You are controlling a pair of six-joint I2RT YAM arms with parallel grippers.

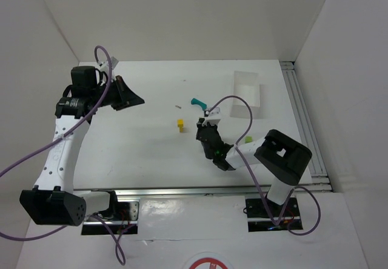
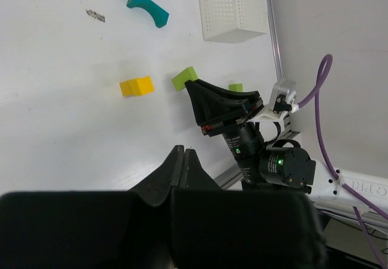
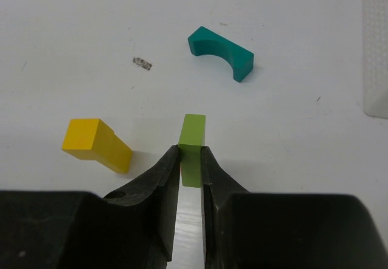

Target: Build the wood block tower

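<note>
The tower's pieces lie apart on the white table. My right gripper (image 3: 191, 155) is shut on a lime-green post (image 3: 193, 137), which stands upright between its fingers. A yellow block (image 3: 97, 145) stands upright just left of it. The teal arch (image 3: 221, 52) lies farther back and slightly right. In the top view the right gripper (image 1: 202, 125) is just right of the yellow block (image 1: 180, 124), and the arch (image 1: 198, 103) is behind it. My left gripper (image 1: 137, 99) hangs shut and holds nothing, far to the left.
A white rectangular tray (image 1: 248, 93) stands at the back right. A second lime-green block (image 1: 248, 140) lies beside the right arm. A small grey scuff mark (image 1: 177, 106) marks the table. White walls enclose the table, and a metal rail (image 1: 303, 123) runs along its right edge.
</note>
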